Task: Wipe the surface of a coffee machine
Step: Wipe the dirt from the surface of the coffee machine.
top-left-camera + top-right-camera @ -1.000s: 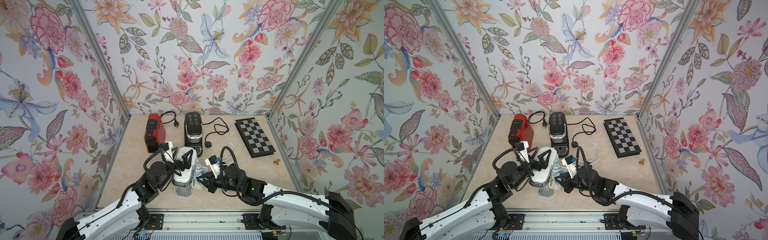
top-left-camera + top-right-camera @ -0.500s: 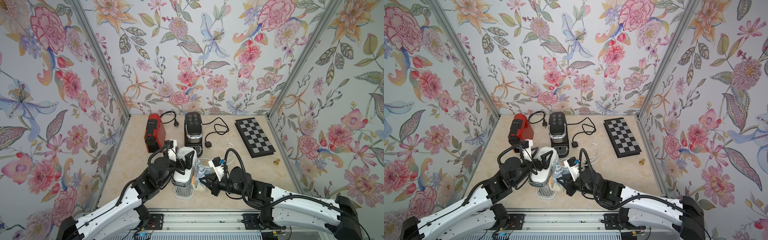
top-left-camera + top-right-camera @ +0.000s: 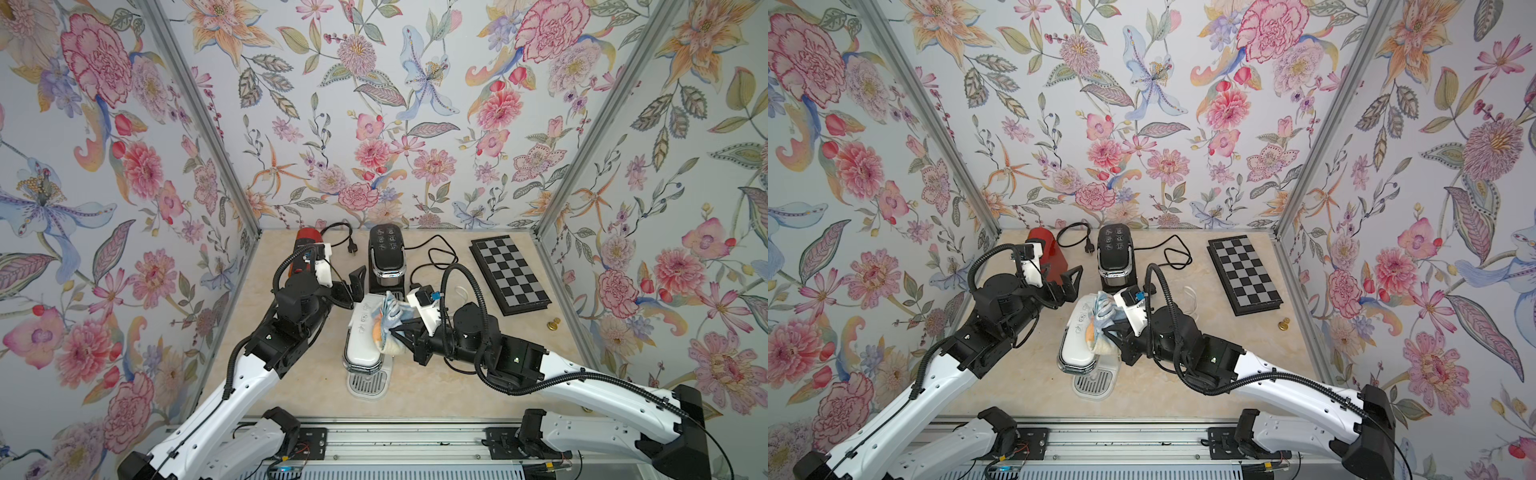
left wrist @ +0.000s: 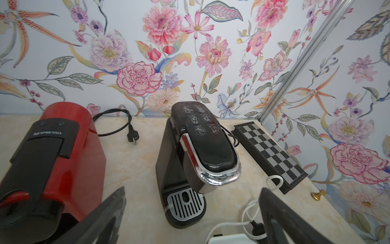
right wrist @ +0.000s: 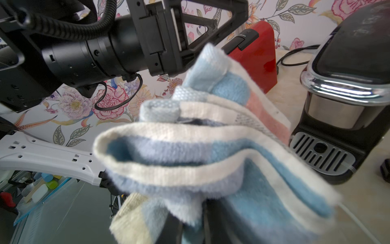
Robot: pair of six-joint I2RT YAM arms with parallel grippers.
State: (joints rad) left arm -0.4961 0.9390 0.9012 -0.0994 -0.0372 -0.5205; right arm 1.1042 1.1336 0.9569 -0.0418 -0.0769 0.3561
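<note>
mid-wipe on the white coffee machine, right arm doing the work

pinching the checked cloth (image 3: 390, 316) in the right gripper (image 3: 395, 330), jaws shut tight on a bunched fold. probably gripped that way to leave a loose pad past the tips for wiping. laying that pad over the top shell of the white coffee machine (image 3: 360, 347), right edge, rear half, by the printed icons. cannot confirm contact pressure from above. cloth between tips and shell, no bare finger on the shell as far as visible.

parking the left gripper (image 3: 348, 289) just behind the white machine's left rear corner, fingers wide apart, empty, touching nothing. likely clear of the wipe path, free to brace.

ignoring the black coffee machine (image 3: 386, 255) and red nespresso machine (image 4: 63, 147) behind it. front half of the shell not under the cloth, guessing more strokes needed.
</note>
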